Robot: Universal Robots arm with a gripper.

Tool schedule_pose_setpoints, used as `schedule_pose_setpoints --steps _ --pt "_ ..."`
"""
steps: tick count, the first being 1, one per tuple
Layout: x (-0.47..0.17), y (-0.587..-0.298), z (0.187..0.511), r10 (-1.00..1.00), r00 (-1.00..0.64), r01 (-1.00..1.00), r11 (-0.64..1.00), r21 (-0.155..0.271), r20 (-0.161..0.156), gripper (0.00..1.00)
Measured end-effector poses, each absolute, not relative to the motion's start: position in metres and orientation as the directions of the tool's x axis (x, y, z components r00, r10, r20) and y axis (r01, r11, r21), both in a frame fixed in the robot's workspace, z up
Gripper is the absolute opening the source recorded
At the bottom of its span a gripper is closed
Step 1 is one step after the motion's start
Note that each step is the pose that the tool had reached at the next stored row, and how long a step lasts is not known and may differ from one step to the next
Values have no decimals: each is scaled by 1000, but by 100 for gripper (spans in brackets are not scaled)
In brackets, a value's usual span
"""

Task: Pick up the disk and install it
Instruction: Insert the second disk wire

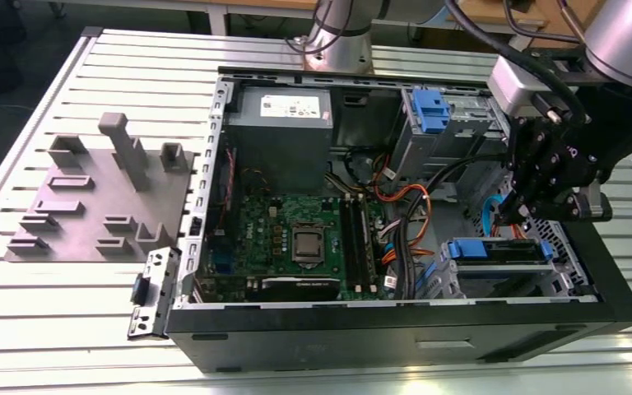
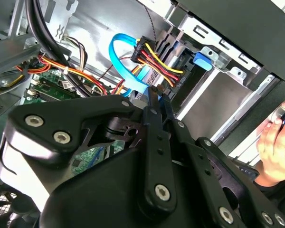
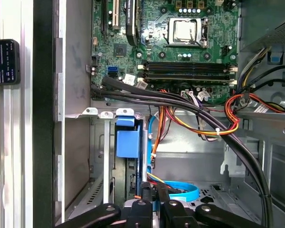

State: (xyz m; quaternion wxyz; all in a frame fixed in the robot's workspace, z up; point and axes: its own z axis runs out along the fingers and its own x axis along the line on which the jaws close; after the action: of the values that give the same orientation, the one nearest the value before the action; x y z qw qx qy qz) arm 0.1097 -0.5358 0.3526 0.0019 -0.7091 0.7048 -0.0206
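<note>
The disk (image 1: pixel 499 251) sits in the drive cage at the front corner of the open computer case (image 1: pixel 404 329), on the exterior view's right, with its blue bracket facing up. The first wrist view shows the blue bracket (image 3: pixel 128 142) slotted in the cage, with the drive edge-on beside it. My gripper (image 1: pixel 513 216) hangs just above the case next to this cage, over the blue data cable (image 3: pixel 180 190). Its two thin fingers (image 2: pixel 152 102) stand close together, with the blue data cable pinched between them. They are apart from the disk.
A second blue bracket (image 1: pixel 431 111) sits in the upper bay. The power supply (image 1: pixel 283 111), the motherboard (image 1: pixel 294 239) and bundled cables (image 3: pixel 199 114) lie inside the case. A grey fixture plate (image 1: pixel 96 197) stands at the exterior view's left. A person's hand (image 2: pixel 275 142) is beside the case.
</note>
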Motion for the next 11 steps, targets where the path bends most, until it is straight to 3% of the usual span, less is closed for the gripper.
schedule_pose_setpoints --steps 7,11 --pt "110 -548 348 -1000 6 -999 -6 -32 18 16" --pt "107 -554 345 -1000 6 -999 -5 -32 -4 16"
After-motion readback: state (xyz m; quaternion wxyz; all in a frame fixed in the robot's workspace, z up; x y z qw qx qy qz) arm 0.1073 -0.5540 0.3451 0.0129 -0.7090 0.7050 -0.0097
